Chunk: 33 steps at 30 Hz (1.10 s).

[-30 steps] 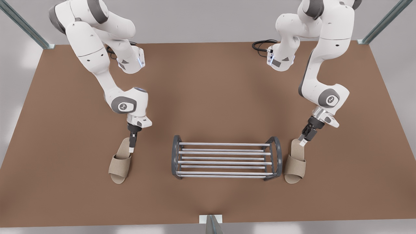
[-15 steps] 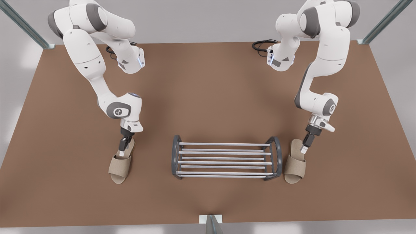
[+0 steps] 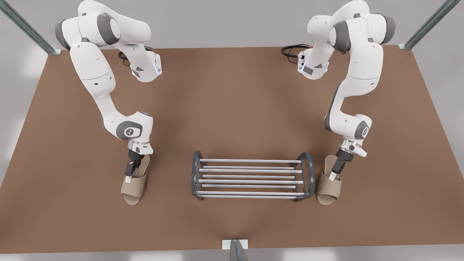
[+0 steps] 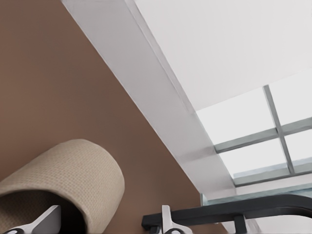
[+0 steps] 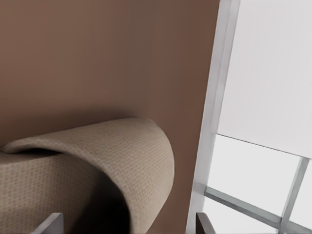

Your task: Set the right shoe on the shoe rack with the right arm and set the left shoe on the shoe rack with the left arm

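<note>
Now, at the front view's left: right gripper [image 3: 128, 177] low over the right shoe [image 3: 133, 188], fingers spread apart astride the strap's edge. Best sunk a touch deeper, then pinched square across the strap, probably without dragging the sole. In the middle: shoe rack [image 3: 250, 161], bars running left to right. At the front view's right: left gripper [image 3: 333, 175], likewise spread, at the strap of the left shoe [image 3: 329, 188], just beside the rack's end frame. Both shoes flat on the table [image 3: 232, 101], long axes far-to-near, toes pointing near.

Both grippers [image 3: 127, 177] [image 3: 332, 175] low, jaws apart
</note>
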{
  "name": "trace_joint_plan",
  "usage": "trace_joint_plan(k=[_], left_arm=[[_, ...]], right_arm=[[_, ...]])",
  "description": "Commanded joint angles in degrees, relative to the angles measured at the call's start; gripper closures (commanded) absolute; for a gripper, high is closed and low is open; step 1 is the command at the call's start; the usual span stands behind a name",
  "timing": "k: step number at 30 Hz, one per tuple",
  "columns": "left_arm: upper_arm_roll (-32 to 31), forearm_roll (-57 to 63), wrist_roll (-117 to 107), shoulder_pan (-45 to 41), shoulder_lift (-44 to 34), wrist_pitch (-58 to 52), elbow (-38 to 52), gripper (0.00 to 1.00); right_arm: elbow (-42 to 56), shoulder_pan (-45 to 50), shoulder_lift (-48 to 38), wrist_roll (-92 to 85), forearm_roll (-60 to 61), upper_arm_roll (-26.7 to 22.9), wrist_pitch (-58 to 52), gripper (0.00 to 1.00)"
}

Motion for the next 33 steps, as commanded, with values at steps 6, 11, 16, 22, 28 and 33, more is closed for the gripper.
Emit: trace_joint_plan(k=[6, 11, 16, 22, 28, 33], left_arm=[[-0.3, -0.9, 7.9, 0.0, 1.4, -0.3, 1.7, 0.00], [-1.0, -2.2, 7.9, 0.1, 2.7, -0.2, 3.0, 0.00], [-0.9, -2.2, 7.9, 0.1, 3.9, -0.2, 4.4, 0.22], [-0.9, -2.2, 7.9, 0.1, 5.3, -0.3, 5.7, 0.37], [-0.9, -2.2, 7.9, 0.1, 5.6, -0.4, 5.8, 0.49], [-0.8, -2.1, 7.8, 0.1, 5.5, -0.4, 5.9, 0.62]], right_arm=[[1.8, 1.5, 1.7, 10.0, -4.1, -2.1, -0.4, 0.15], [2.3, 1.7, 2.3, 11.3, -4.1, -2.1, -0.4, 0.31], [2.3, 1.7, 2.3, 11.3, -4.2, -2.1, -0.4, 0.66], [2.3, 1.8, 0.5, 10.1, -5.1, -2.1, -0.3, 0.66], [2.3, 1.7, -1.6, 8.4, -5.0, -2.1, -0.2, 0.66], [2.3, 1.7, -2.9, 6.8, -5.0, -2.1, 0.5, 0.79]])
